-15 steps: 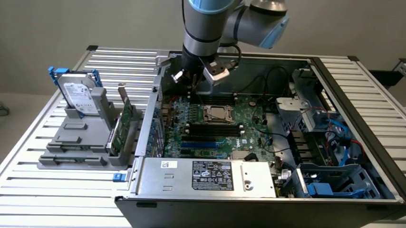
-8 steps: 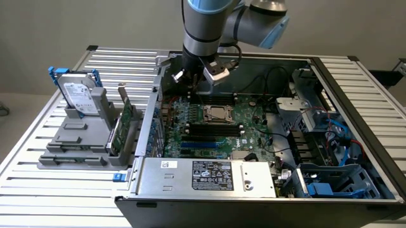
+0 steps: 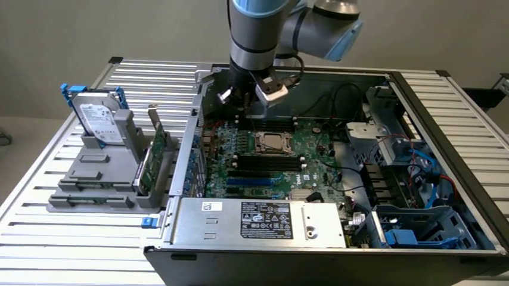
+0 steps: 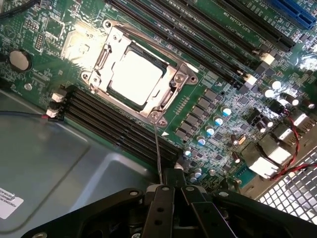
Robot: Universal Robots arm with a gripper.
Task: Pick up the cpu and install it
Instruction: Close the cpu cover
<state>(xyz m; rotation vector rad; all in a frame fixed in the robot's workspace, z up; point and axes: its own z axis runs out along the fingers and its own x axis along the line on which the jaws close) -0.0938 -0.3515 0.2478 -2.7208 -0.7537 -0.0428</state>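
Note:
The cpu, a small square chip with a pale metal top, lies flat inside the metal-framed socket on the green motherboard. My gripper hangs above the board's far edge, a short way behind the socket. Its black fingers are shut together with no chip between them. A thin metal wire runs from the fingertips toward the near corner of the socket frame. I cannot tell whether the fingers pinch it.
The open computer case walls in the board. A power supply sits at its front, with cables and drive bays on the exterior view's right. A hard drive with a blue bracket stands in a grey holder outside, on the left.

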